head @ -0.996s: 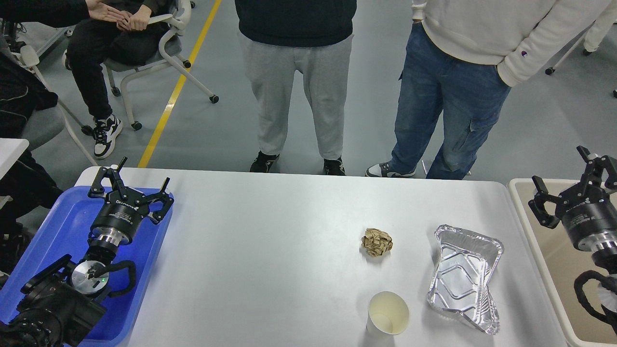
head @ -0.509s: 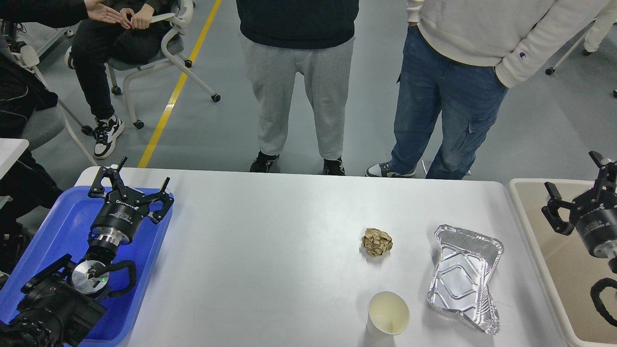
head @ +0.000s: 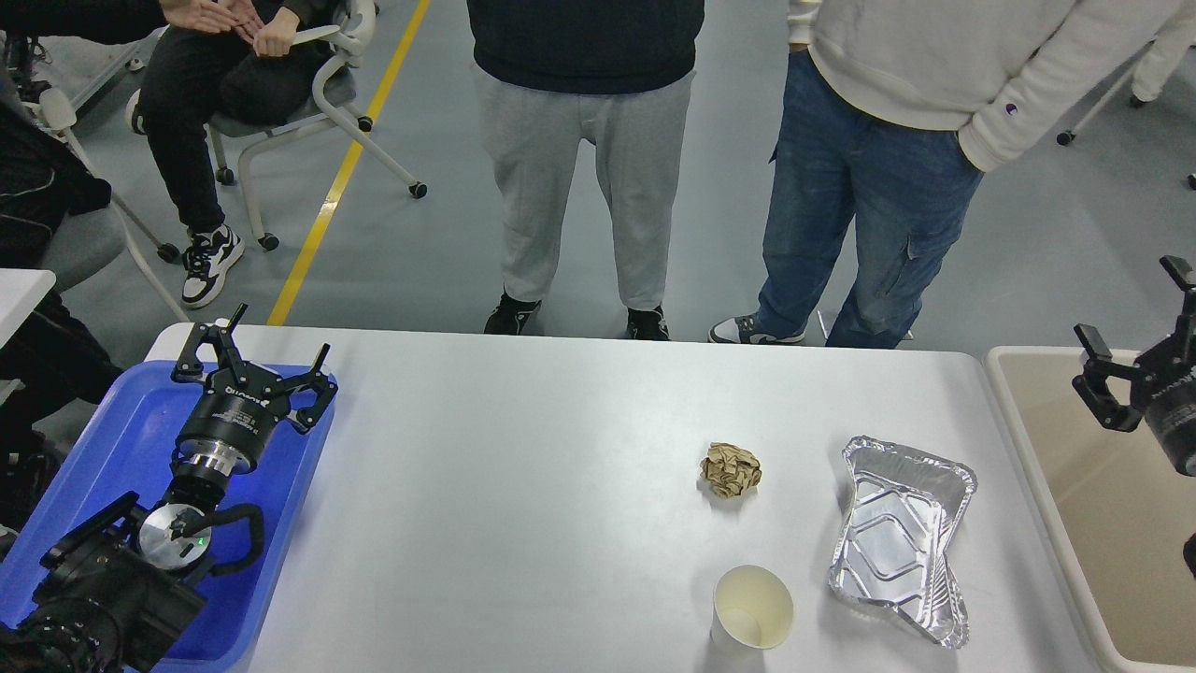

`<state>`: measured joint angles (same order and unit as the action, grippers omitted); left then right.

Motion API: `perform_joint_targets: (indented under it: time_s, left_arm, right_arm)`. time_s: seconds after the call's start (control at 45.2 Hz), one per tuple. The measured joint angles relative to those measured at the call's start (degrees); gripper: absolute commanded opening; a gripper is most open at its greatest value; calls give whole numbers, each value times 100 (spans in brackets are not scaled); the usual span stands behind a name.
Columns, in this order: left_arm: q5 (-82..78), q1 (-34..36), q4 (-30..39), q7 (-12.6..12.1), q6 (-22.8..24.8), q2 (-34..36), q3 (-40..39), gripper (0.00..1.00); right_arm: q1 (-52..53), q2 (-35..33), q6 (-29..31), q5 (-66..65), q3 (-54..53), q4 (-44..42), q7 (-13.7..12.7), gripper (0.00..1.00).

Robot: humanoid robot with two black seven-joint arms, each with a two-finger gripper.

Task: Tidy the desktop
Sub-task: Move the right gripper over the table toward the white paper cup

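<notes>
The white desktop (head: 523,523) fills the lower middle. On its right part lie a crumpled brown paper ball (head: 731,469), a bent foil container (head: 899,537) and an upright white paper cup (head: 752,608) near the front edge. My left gripper (head: 254,350) is open and empty above the blue tray (head: 121,439) at the desktop's left end. My right gripper (head: 1135,332) is open and empty above the beige bin (head: 1074,486), right of the desktop and partly cut by the view's edge.
Two people stand close behind the desktop's far edge, one in grey trousers (head: 579,187) and one in jeans (head: 860,206). A seated person on a wheeled chair (head: 280,103) is at the far left. A yellow floor line (head: 346,168) runs behind.
My right gripper has moved to the right and away, further over the beige bin toward the view's edge. The left arm and the desktop objects have not moved.
</notes>
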<state>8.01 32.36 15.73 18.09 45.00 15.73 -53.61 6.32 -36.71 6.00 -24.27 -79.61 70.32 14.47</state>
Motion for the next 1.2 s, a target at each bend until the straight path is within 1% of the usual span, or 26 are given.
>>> perform_joint_targets:
  time_s: [0.288, 0.642, 0.907, 1.195]
  left_arm:
    - [-1, 0, 4, 0, 0, -3, 0, 100]
    - [-8, -1, 6, 1, 0, -8, 0, 100]
    - [-6, -2, 4, 2, 0, -6, 0, 100]
    - [-1, -2, 3, 2, 0, 0, 0, 100]
  right_arm:
    - [-2, -455, -26, -213, 224, 454, -216, 100]
    - [5, -1316, 8, -1835, 966, 1331, -474, 100]
    - [100, -1744, 30, -3473, 1472, 1740, -546, 100]
    - [394, -2037, 43, -4348, 2164, 2097, -547, 100]
